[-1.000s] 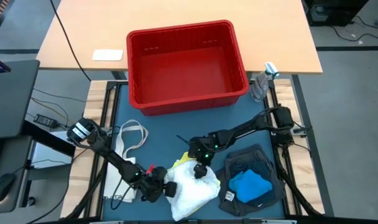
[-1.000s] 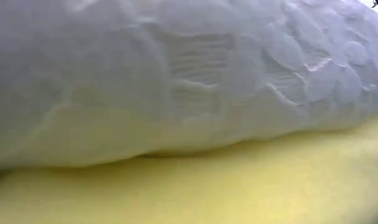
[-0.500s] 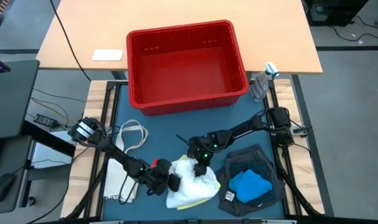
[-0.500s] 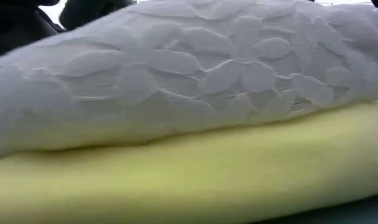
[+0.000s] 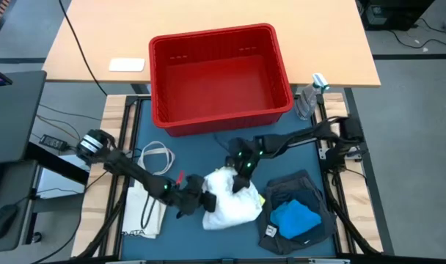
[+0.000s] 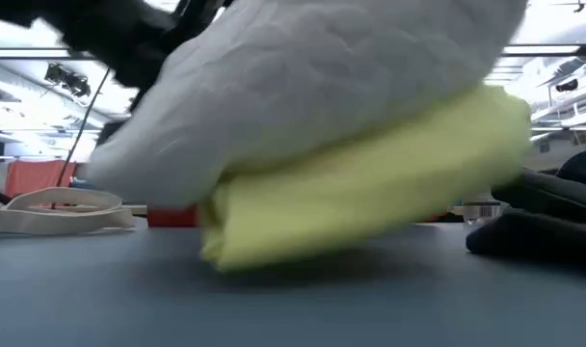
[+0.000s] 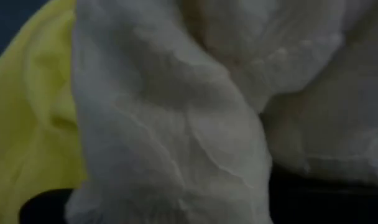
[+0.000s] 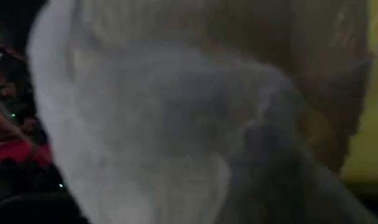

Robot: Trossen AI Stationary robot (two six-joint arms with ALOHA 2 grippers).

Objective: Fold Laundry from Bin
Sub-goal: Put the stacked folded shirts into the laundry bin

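Since a second ago both arms have carried the white cloth up the table toward the red bin, and it now lies bunched over the yellow cloth. Both the left gripper and the right gripper are closed on its opposite edges. To fold well, it seems best to raise both edges together and lift the yellow cloth along with them.

Overhead camera looks straight down; table-level camera faces the room; both wrist cameras sit tight against the white textured cloth.
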